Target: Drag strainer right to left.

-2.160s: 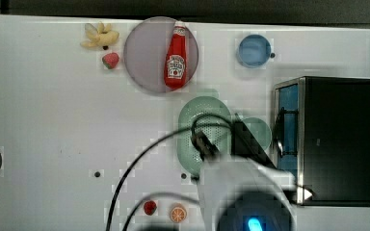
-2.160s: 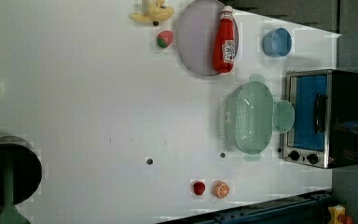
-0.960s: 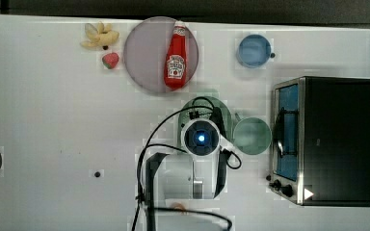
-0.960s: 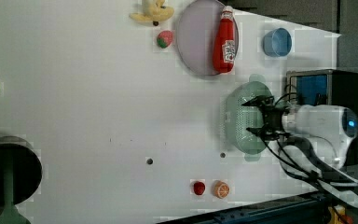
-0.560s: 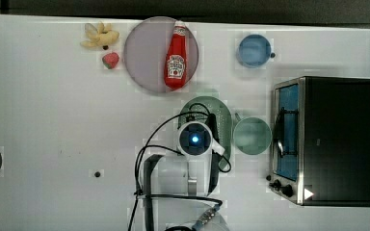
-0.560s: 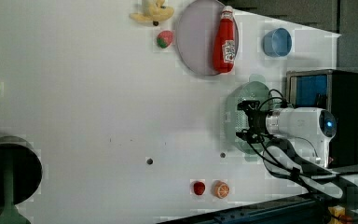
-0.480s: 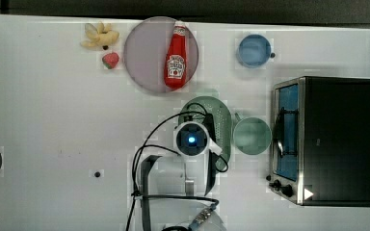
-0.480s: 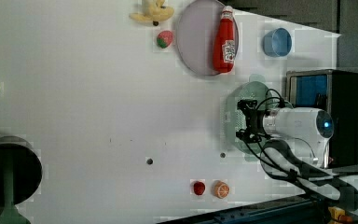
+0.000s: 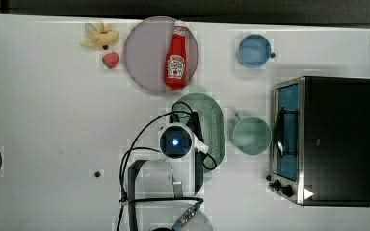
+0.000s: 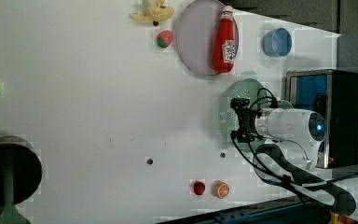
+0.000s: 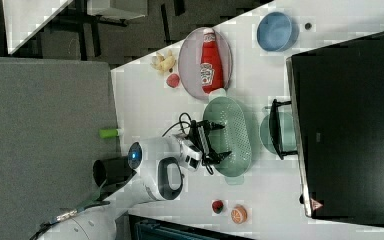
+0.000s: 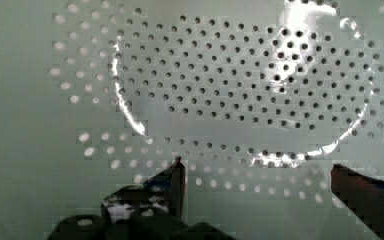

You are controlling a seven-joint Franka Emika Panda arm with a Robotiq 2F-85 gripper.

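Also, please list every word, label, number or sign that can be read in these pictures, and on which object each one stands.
White label on the red plastic ketchup bottle: printing too blurred to read.
Small marking by the knobs at the corner of the black metal toaster oven: a pale triangle shape, no legible text.
Nothing else carries readable text.

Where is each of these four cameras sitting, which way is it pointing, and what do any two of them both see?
Top view: overhead, straight down on the white table; arm over the strainer.
Left view: high, angled down; the open gripper reaches over the strainer's rim.
Right view: high, from the other side, with the toaster oven large in front; arm and gripper show.
Wrist view: on the hand, close on the strainer's holed floor; fingertips show.
Top and left views share the ketchup bottle on the lilac plate.
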